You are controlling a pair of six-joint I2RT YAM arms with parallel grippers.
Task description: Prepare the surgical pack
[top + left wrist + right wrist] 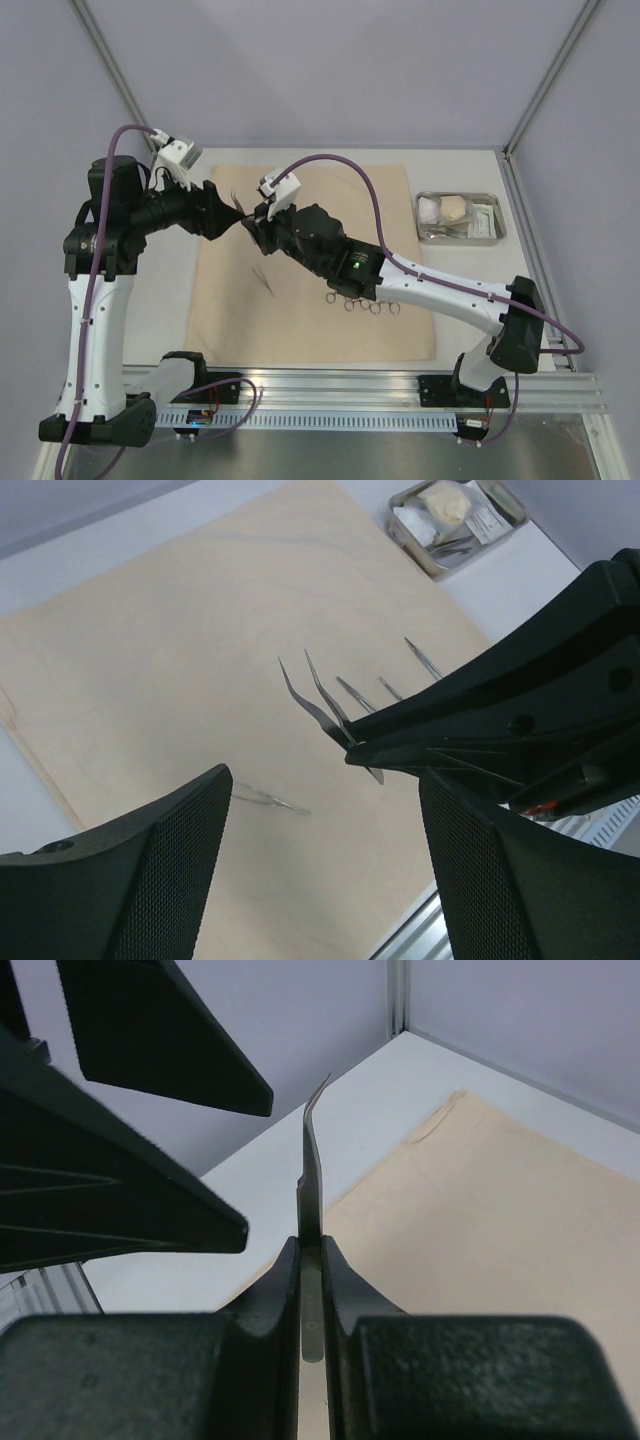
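Left wrist | held tweezers: one, right hand; loose tweezers: one, cloth

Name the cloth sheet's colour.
The cloth sheet is plain pale tan; best seen from the top external view.

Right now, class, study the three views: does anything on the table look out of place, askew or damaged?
Nothing looks spilled or damaged. One pair of tweezers lies slanted and alone on the tan cloth, apart from the row of clamps. The right gripper holds curved tweezers in mid-air.
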